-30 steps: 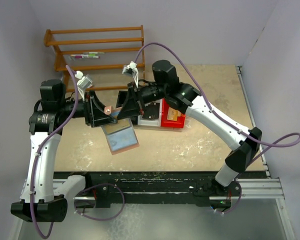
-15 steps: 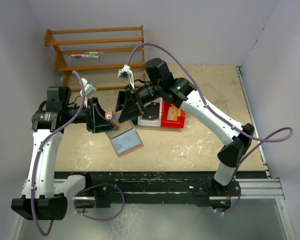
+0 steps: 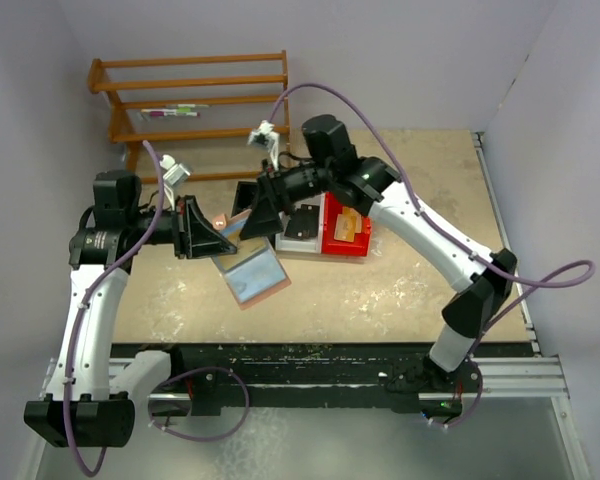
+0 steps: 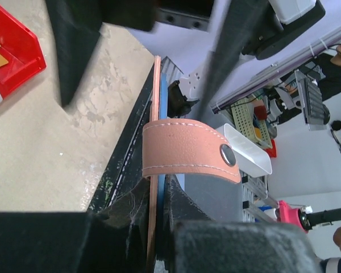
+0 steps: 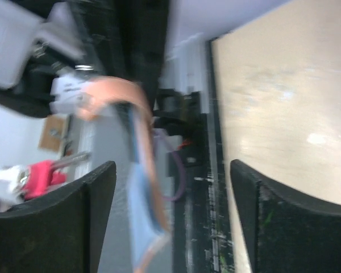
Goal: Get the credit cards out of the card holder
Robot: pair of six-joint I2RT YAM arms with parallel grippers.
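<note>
Over the scuffed beige table (image 3: 410,290), toward its left edge, my left gripper (image 3: 212,243) clamped the open pinkish-brown leather card holder with blue lining (image 3: 252,277) by one edge. My right gripper (image 3: 252,218) hung just beside it, fingers spread, grasping nothing.

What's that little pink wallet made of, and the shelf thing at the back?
The card holder looks like matte pinkish leather or imitation leather: its strap shows fine grain, white stitching and a metal snap. The blue lining's material is unclear. The rack looks like varnished orange-brown wood.
</note>
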